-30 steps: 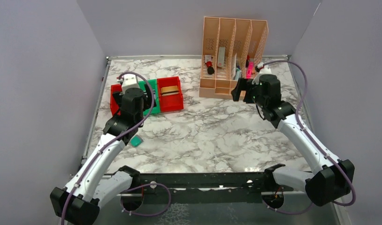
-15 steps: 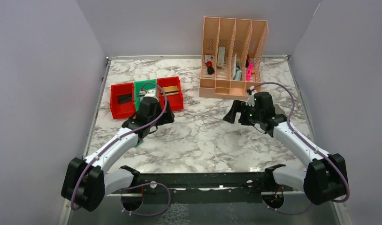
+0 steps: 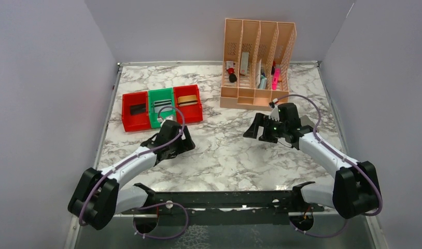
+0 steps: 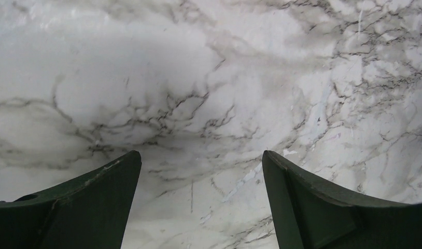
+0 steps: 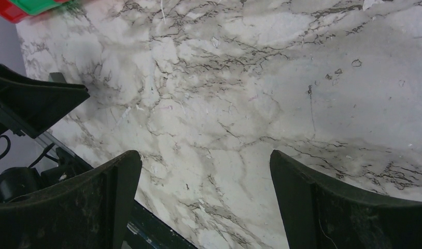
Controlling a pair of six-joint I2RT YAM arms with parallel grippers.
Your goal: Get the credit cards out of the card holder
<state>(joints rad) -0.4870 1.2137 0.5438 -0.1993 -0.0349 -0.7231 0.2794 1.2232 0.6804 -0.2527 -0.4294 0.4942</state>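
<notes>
Top view: the left gripper (image 3: 187, 144) hangs low over the marble table (image 3: 224, 155), just in front of a row of 3 bins. Its jaws are spread with nothing between them. The right gripper (image 3: 254, 129) is low over the table too, in front of the peach organiser (image 3: 258, 46). Its jaws are also wide apart and hold nothing.

The 3 cards lie 1 to a bin: the black card (image 3: 138, 109) in the left red bin (image 3: 127, 122), the silver-grey card (image 3: 161, 104) in the green bin (image 3: 152, 104) and the gold-tan card (image 3: 187, 99) in the right red bin (image 3: 189, 115). Several small things stand in the organiser's slots. I cannot tell whether any of them is the card holder.

Left wrist view: the 2 dark green fingers (image 4: 323, 202) stand well apart at the bottom edge. Only bare marble shows between and beyond them.

Right wrist view: the 2 dark fingers (image 5: 349, 207) are spread just as wide over bare marble. A corner of a red bin and of the green bin shows at the top left edge.
</notes>
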